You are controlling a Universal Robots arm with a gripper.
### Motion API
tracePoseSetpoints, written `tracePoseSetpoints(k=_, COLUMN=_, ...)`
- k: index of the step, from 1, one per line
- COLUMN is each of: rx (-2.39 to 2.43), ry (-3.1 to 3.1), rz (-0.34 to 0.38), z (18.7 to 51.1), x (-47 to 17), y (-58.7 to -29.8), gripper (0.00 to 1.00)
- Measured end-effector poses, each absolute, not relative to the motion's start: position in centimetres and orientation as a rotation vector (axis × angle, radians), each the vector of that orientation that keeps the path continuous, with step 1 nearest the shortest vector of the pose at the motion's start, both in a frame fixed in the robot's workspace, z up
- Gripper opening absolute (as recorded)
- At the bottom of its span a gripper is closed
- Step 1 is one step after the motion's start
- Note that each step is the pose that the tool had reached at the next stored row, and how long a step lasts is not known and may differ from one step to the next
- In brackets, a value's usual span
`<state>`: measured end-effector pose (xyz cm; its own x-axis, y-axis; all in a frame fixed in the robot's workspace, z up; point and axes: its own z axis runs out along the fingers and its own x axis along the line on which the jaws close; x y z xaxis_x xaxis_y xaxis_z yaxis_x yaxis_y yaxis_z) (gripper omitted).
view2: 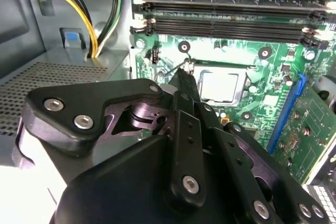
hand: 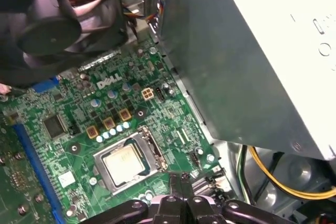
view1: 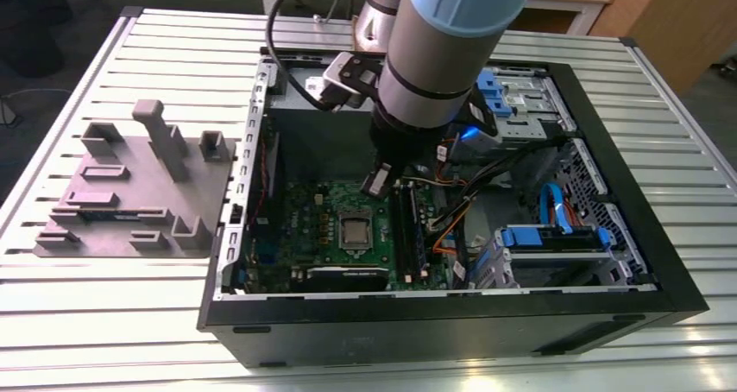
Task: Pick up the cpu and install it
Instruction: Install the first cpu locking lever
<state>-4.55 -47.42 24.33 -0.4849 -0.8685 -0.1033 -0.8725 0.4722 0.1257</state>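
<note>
The arm reaches down into the open case (view1: 230, 262), and the gripper (view1: 378, 183) hangs just above the motherboard (view1: 305, 211), fingers pressed together with nothing between them. In the first wrist view the fingertips (hand: 181, 181) sit just beside the socket (hand: 152, 150). The cpu (hand: 123, 162) lies flat inside that socket, silvery top up; it shows in the second wrist view too (view2: 219, 86), just past the gripper (view2: 186, 74). The grey tray (view1: 127, 193) sits on the table (view1: 92, 323), at the exterior view's left.

Cpu (hand: 125, 163) top dull silvery metal; motherboard (hand: 68, 145) glossy green.
</note>
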Motion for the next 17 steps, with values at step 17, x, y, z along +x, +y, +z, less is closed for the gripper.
tracePoseSetpoints(k=17, rx=-1.582, ry=2.675, rz=0.249, z=24.3, x=-3.4, y=-46.1, gripper=0.10)
